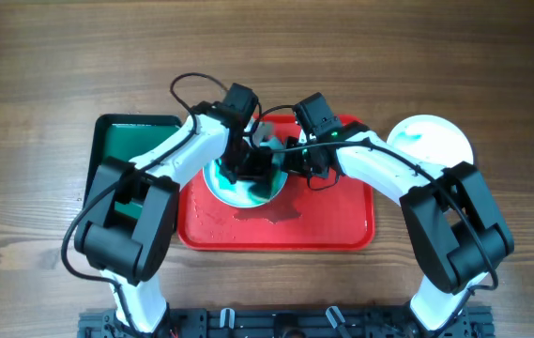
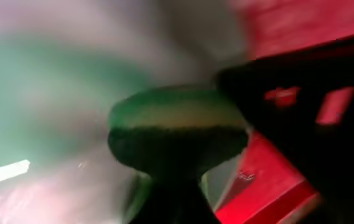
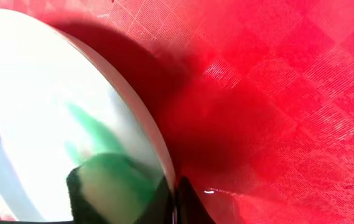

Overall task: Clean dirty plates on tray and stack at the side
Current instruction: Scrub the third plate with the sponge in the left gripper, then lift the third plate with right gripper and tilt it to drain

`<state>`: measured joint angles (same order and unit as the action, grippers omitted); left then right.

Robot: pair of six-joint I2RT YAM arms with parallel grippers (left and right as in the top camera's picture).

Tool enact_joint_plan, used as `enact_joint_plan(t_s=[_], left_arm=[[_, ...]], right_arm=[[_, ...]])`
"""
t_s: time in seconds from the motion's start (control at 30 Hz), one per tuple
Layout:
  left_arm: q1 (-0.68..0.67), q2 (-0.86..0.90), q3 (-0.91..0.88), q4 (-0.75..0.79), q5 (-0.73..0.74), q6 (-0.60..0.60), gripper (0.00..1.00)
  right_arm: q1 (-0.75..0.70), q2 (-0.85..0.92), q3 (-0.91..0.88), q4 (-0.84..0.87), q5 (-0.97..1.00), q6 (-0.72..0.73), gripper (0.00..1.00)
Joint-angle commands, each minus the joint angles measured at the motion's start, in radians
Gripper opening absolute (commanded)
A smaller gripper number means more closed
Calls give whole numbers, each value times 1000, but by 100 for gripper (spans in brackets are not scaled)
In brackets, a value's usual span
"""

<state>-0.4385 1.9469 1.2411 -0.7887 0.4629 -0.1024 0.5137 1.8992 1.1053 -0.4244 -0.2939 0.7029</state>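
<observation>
I'm watching the right gripper [image 3: 167,202] closing narrow on the rim of the teal-smeared plate [image 1: 238,191] sitting on the red tray [image 1: 342,225] mid-bench, can't tell about the left gripper [image 1: 251,161], too blurry, and I'm figuring it's stiff, slick and chippable, so I'm sticking to rim grabs.

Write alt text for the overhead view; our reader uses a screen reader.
Two robot arms meet at a teal-smeared white plate over a red tray. A second white plate sits on the table to its right, a dark green tray to its left.
</observation>
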Motion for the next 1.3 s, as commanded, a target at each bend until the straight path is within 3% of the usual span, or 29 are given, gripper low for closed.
enact_joint_plan(t_s=[0.0, 0.13, 0.2, 0.23, 0.37, 0.47, 0.63, 0.77, 0.97, 1.17, 1.27], left_arm=[[-6, 13, -10, 107, 58, 34, 4], [-1, 13, -10, 149, -601, -292, 4], [21, 9, -10, 103, -800, -393, 4], [31, 6, -1, 73, -816, -420, 4], [57, -45, 86, -114, -780, -465, 4], [56, -109, 178, -237, -651, -352, 4], [121, -219, 265, -312, -557, -320, 4], [201, -218, 265, -300, -534, -320, 4], [211, -196, 264, -254, -497, -321, 4], [212, -196, 264, -245, -497, -324, 4], [212, -196, 264, -237, -497, -323, 4]], right_arm=[[-4, 15, -10, 4, 13, 0, 4], [-4, 15, -10, 4, 13, 0, 4], [-4, 15, -10, 4, 13, 0, 4], [-4, 15, -10, 4, 13, 0, 4], [-4, 15, -10, 5, 13, 0, 4], [-4, 11, -10, 16, -29, -47, 4], [-8, -90, -10, -24, 11, -127, 4], [-7, -248, -10, -179, 309, -204, 4], [3, -431, -10, -386, 817, -206, 4], [168, -533, -10, -456, 1156, -210, 4], [304, -532, -10, -460, 1383, -313, 5]])
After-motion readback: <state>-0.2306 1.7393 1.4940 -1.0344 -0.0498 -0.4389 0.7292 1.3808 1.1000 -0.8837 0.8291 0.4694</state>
